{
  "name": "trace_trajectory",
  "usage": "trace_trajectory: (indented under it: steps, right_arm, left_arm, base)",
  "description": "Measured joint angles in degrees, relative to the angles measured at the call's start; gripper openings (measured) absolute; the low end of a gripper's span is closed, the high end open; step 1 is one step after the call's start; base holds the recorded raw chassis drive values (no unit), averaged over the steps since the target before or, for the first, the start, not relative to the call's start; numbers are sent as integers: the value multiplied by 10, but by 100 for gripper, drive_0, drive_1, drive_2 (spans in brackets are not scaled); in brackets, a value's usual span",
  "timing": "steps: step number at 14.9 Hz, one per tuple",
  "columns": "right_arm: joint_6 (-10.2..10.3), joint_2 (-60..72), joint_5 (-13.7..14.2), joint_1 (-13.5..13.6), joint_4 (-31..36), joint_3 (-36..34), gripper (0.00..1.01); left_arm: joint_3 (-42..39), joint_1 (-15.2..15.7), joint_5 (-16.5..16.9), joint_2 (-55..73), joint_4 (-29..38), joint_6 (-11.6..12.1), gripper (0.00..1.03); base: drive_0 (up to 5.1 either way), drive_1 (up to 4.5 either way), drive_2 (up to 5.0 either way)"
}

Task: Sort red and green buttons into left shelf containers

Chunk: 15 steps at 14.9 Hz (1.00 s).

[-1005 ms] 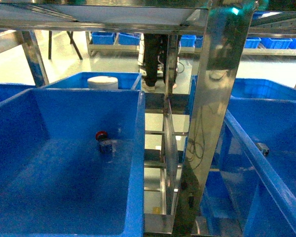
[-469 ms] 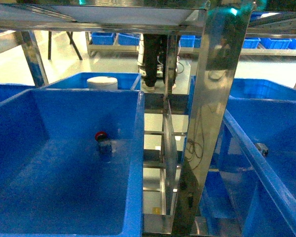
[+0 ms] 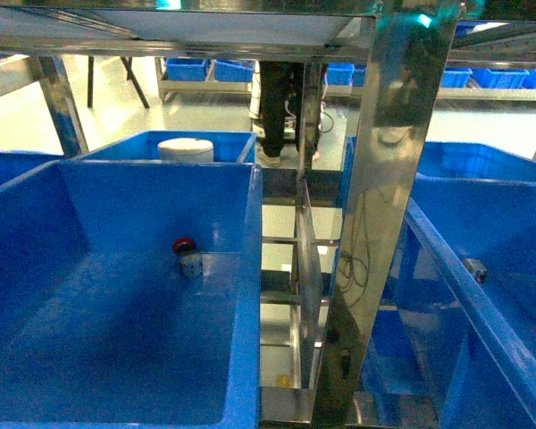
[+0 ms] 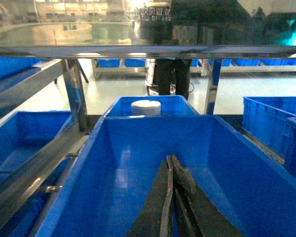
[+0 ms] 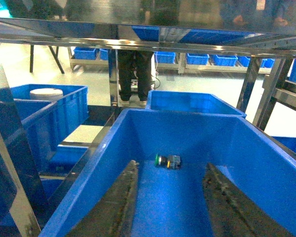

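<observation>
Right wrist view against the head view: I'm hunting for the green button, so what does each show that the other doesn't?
Only the right wrist view shows a green button lying on the floor of a blue bin. Only the head view shows a red button in the left blue bin. Both share the white roll in a farther bin.

Shiny steel shelf posts point(image 3: 389, 206) frame the view — behind them a pale glossy floor point(image 3: 116, 112) reflects bright light.
</observation>
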Motion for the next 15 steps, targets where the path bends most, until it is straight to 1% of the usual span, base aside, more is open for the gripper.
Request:
trace_trajectory:
  steps: [1,2,3,4,11,12,13,15]
  right_arm:
    - [0,0,0,0,-1,0,33]
    - [0,0,0,0,-1,0,20]
    - [0,0,0,0,0,0,11]
    - [0,0,0,0,0,0,2]
    - [0,0,0,0,0,0,2]
    - [0,0,0,0,0,0,7]
    - [0,0,0,0,0,0,23]
    - [0,0,0,0,0,0,62]
  left_arm:
    - [-5,-3,-1,-7,-7,0,2]
    - [-7,-3,-3,-39,-52,0,2]
    - [-12,-1,-1,-75,-91,0,2]
    - [-20,-2,-3,-109,-83,0,2]
    - [-26,-2,-1,-109,-87,0,2]
    - [-26,-2,-1,-109,-87,0,8]
    - [-26,-2,-1,-109,-87,0,25]
    - [-26,-2,-1,-109,-87,0,63]
  base:
    - [0,0,0]
    - [0,0,0]
    - [0,0,0]
    - [0,0,0]
    - [0,0,0]
    - [0,0,0]
    - [0,0,0]
    - [0,0,0]
